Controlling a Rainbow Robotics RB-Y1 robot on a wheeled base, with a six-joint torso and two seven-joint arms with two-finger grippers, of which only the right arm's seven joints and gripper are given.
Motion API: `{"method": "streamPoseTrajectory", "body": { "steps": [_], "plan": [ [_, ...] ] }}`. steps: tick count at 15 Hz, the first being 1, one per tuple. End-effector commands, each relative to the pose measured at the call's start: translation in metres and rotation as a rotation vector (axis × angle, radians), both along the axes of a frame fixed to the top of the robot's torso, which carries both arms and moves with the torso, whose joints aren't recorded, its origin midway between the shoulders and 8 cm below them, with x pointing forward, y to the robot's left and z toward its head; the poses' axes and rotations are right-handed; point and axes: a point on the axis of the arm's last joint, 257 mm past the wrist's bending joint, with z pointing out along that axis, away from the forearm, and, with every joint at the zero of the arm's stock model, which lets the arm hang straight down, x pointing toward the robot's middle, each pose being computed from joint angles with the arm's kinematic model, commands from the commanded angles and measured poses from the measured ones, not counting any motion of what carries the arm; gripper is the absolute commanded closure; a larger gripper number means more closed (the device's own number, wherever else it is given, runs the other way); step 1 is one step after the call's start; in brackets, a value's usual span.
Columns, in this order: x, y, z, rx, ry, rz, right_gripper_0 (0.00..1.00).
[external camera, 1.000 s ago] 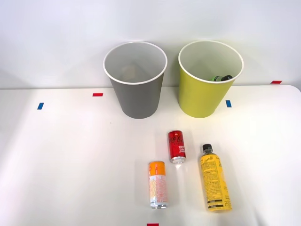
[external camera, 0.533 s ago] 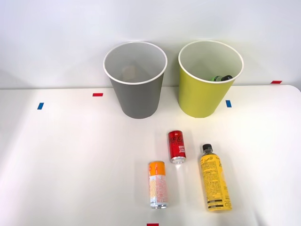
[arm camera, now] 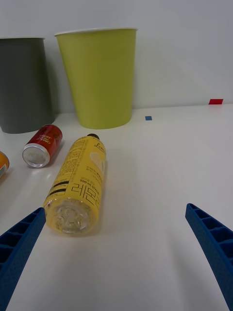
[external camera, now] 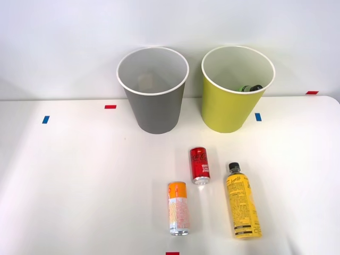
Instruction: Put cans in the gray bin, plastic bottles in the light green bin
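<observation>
Two bins stand upright side by side at the back of the white table (external camera: 69, 175) in front of you: the gray bin (external camera: 154, 109) on the left and the light green bin (external camera: 229, 109) on the right, close together but apart. Inside the light green bin you can see the black cap and green body of a bottle (external camera: 249, 88) lying against the far wall. Nearer to you, three things lie on their sides. The red can (external camera: 200, 165) lies in front of the gap between the bins, the orange-topped can (external camera: 178, 208) lies just nearer and a little left of it, and the yellow bottle (external camera: 242, 202) lies to the right of both, with its black cap pointing toward the bins. Your right gripper (arm camera: 116, 252) is released, its blue ribbed fingers (arm camera: 211, 248) spread wide, low over the table and holding nothing. In the wrist view the yellow bottle's base faces you, near the finger on that side but not touching it.
</observation>
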Motion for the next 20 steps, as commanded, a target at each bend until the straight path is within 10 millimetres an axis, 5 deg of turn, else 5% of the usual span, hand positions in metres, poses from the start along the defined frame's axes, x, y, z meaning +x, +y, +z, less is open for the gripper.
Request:
{"method": "streamPoseTrajectory", "body": {
  "steps": [1,20],
  "plan": [
    [0.0000,0.0000,0.0000,0.000,0.000,0.000,0.00],
    [0.0000,0.0000,0.0000,0.000,0.000,0.000,0.00]
  ]
}}
